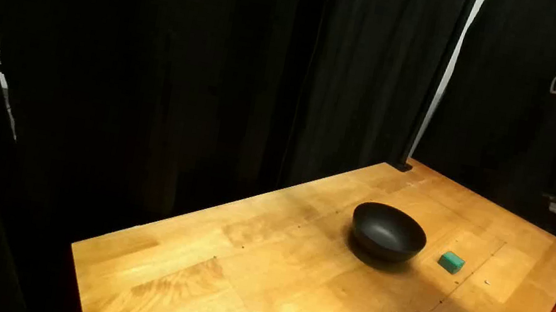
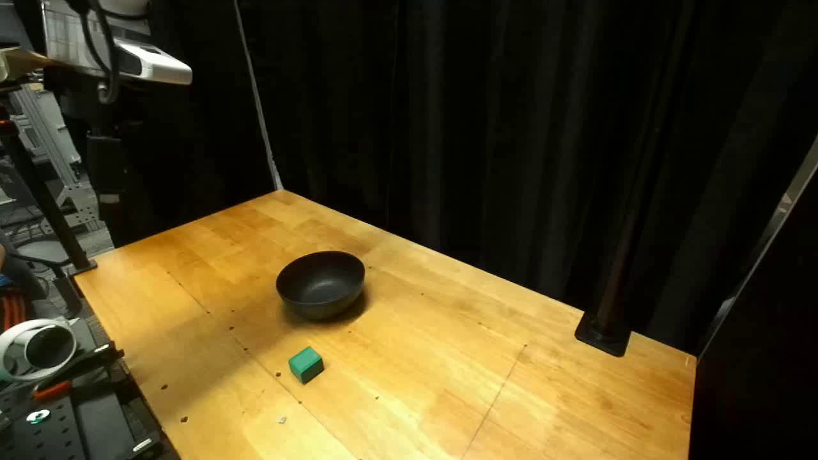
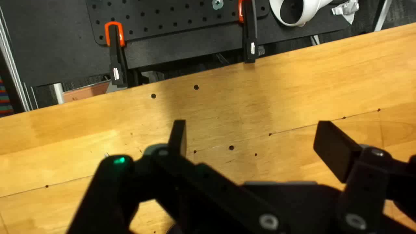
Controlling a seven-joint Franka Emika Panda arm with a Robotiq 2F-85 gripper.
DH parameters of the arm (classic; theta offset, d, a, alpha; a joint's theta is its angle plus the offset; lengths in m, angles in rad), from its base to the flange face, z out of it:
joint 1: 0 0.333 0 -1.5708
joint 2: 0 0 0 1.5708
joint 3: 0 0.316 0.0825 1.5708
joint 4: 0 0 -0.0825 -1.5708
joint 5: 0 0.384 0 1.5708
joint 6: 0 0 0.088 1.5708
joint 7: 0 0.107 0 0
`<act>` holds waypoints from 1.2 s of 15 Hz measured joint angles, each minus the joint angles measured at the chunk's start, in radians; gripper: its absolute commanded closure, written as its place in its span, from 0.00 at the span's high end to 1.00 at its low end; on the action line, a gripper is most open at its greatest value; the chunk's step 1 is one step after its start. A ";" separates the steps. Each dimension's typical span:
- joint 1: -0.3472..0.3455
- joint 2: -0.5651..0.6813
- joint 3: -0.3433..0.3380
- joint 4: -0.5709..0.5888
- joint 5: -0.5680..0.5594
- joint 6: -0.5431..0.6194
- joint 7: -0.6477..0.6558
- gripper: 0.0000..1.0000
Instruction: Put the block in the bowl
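Note:
The small green block (image 1: 451, 262) rests on the wooden table, and it shows in both exterior views (image 2: 306, 365). The black bowl (image 1: 388, 234) stands upright close to it, a short gap apart, and it also shows in both exterior views (image 2: 321, 284). The visible inside of the bowl holds nothing. My gripper (image 3: 252, 136) is open, with wide-apart fingers and nothing between them in the wrist view. It is raised well above the table, apart from block and bowl. The block is out of the wrist view; a dark curve at its bottom edge may be the bowl's rim.
The wooden table (image 1: 289, 293) has black curtains (image 2: 479, 128) behind it. A black post base (image 2: 602, 333) stands on the table's edge. Beside the table, a dark perforated plate (image 3: 182, 16) carries orange-tipped clamps (image 3: 115, 48) and a white ring-shaped part (image 3: 292, 13).

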 measured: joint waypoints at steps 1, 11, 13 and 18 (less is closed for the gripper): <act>0.000 0.000 0.000 0.003 0.000 0.000 0.000 1.00; -0.003 0.010 0.000 0.001 -0.002 0.029 0.004 1.00; -0.015 0.049 -0.004 -0.004 -0.004 0.101 0.007 1.00; -0.064 0.240 -0.043 0.005 -0.038 0.328 0.006 1.00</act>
